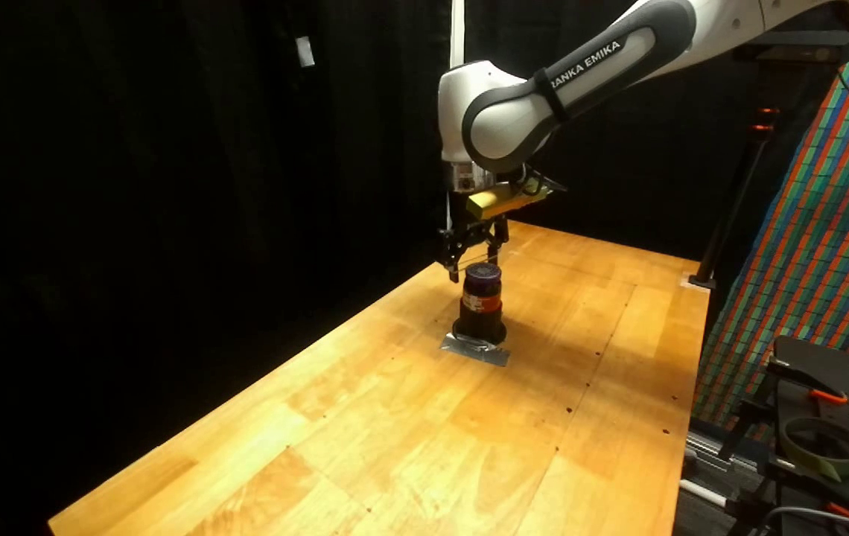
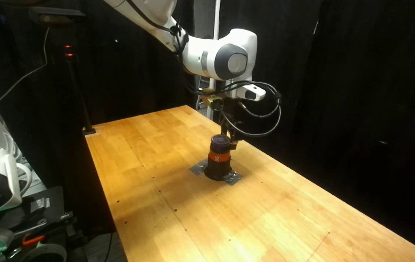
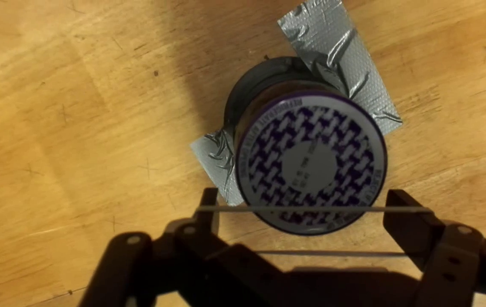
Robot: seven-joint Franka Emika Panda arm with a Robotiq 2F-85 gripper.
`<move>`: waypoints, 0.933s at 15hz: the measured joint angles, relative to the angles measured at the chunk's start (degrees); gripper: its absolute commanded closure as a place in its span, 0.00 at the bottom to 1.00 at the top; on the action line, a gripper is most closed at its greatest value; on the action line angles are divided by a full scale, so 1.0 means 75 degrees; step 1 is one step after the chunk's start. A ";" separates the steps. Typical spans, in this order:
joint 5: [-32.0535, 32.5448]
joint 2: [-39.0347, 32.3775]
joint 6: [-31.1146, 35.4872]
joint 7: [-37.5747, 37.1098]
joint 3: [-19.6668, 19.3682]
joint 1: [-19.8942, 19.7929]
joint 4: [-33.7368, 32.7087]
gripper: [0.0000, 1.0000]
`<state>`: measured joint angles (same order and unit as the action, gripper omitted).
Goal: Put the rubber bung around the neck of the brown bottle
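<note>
Your gripper [image 3: 307,209] points down near the top of the bottle [image 1: 482,294], its fingers [image 3: 411,232] spread wide. What it carries for you is the band [image 3: 315,209], stretched straight between the two fingers so that a pair of thin strands bridges the gap. In the wrist view the purple-and-white lid [image 3: 311,166] fits within that gap from side to side, but most of it sits toward the top of the view, past the line of your fingertips. One strand passes over the lid close to its rim; the other runs just outside the rim, over the table [image 1: 424,461]. In both exterior views the fingertips are right by the lid; from these angles you can't fairly judge whether they are level with it or a little higher.

The bottle stands upright, an orange label [image 2: 219,156] round its body and its lower part in a dark round base [image 2: 217,169]. Silver tape [image 3: 343,64] laps over the foot of the base at two sides and onto the table. A yellow block [image 1: 503,199] sits low on the arm [image 1: 581,74], a dark pole [image 1: 730,208] stands at a corner of the table, a checked sheet [image 1: 827,223] hangs beyond it, and black curtain [image 1: 171,223] fills the background.
</note>
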<state>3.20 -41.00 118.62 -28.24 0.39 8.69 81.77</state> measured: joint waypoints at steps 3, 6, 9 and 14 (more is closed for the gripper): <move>-0.0077 -0.0185 -0.0071 0.0067 0.0000 -0.0026 -0.0123 0.00; -0.0098 -0.0341 -0.0122 0.0103 0.0000 -0.0066 -0.0189 0.00; -0.0164 -0.0404 -0.0192 0.0167 0.0000 -0.0110 -0.0200 0.00; -0.0641 -0.0360 -0.0574 0.0531 0.0007 -0.0195 -0.0205 0.00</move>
<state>-1.61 -43.70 114.31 -24.25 0.45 7.22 80.24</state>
